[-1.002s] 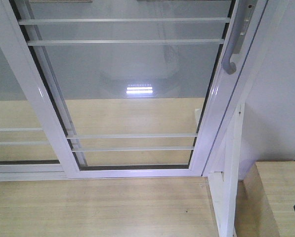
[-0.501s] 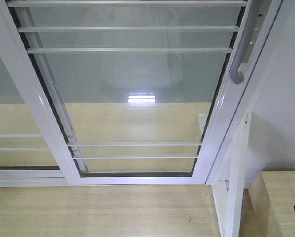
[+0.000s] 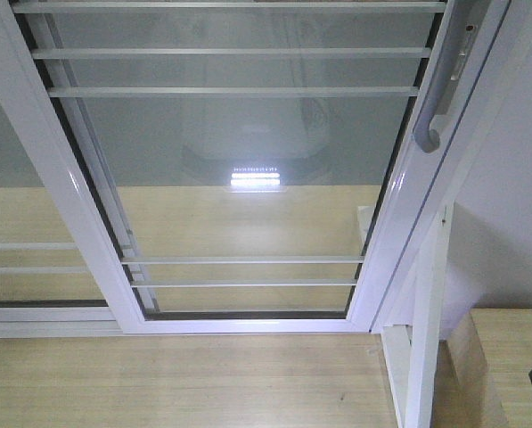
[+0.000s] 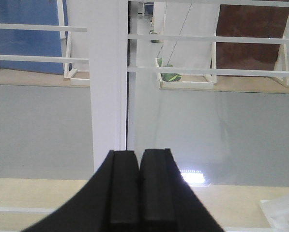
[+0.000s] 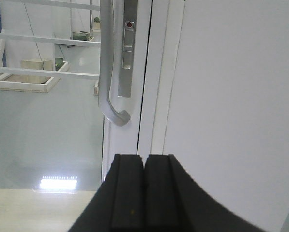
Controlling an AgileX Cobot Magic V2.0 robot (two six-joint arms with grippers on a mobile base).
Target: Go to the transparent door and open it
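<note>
View shifted, then settled on the white-framed clear-glass transparent door (image 3: 248, 178). Left end effector (image 4: 138, 188) and right end effector (image 5: 144, 193) were closed and empty, the right under the curved silver-grey handle (image 5: 110, 72), seemingly staged to reach.

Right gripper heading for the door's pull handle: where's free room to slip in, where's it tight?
Free: the clear glass bordering the curved silver-grey pull handle, below the thin white bars. Tight: the handle's other side, close against the door stile and white frame post. The right gripper is shut.
</note>
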